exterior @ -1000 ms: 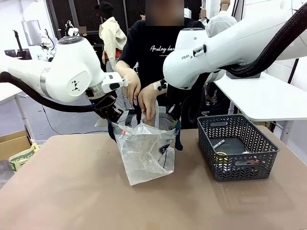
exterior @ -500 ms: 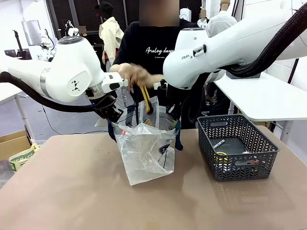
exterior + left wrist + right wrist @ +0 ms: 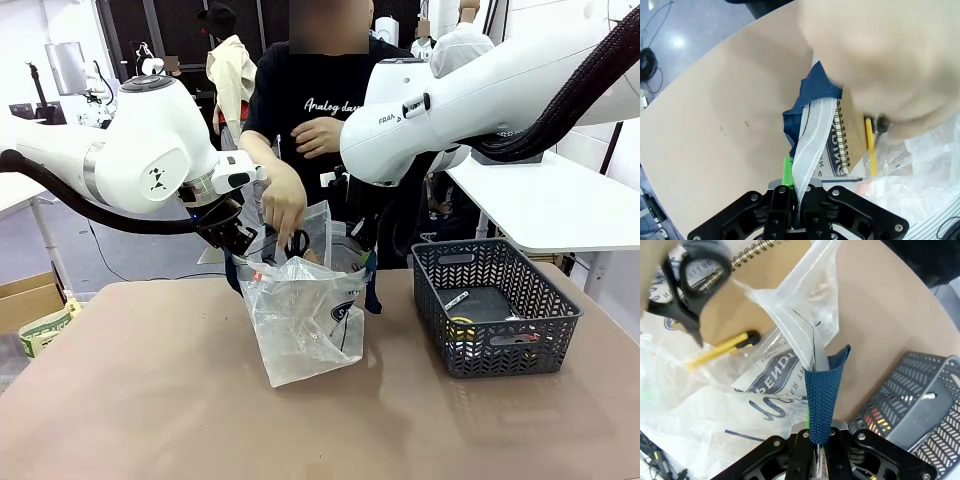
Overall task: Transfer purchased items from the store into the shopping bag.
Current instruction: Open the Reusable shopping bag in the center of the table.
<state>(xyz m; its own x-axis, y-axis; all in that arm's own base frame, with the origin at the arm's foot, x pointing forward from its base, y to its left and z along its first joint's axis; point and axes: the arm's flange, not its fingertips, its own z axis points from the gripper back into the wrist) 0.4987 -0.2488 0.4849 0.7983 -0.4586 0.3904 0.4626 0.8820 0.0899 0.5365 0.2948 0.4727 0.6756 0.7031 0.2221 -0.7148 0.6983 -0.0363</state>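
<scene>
While the shopping bag point(image 3: 305, 320) stands open on the bench point(image 3: 150, 400), a dark lattice basket point(image 3: 495, 310) sits apart from it toward the robot's right, with a pale stick point(image 3: 456, 299) and other small goods inside. The left hand point(image 3: 797, 186) is clamped on the bag's whitish rim. The right hand point(image 3: 816, 437) is clamped on the navy strap point(image 3: 822, 390) and the plastic at the opposite rim. A spiral notebook point(image 3: 745, 295) and a yellow cutter point(image 3: 722, 349) lie inside the bag. Over its mouth, the person's hand point(image 3: 283, 200) holds black scissors point(image 3: 297, 243).
</scene>
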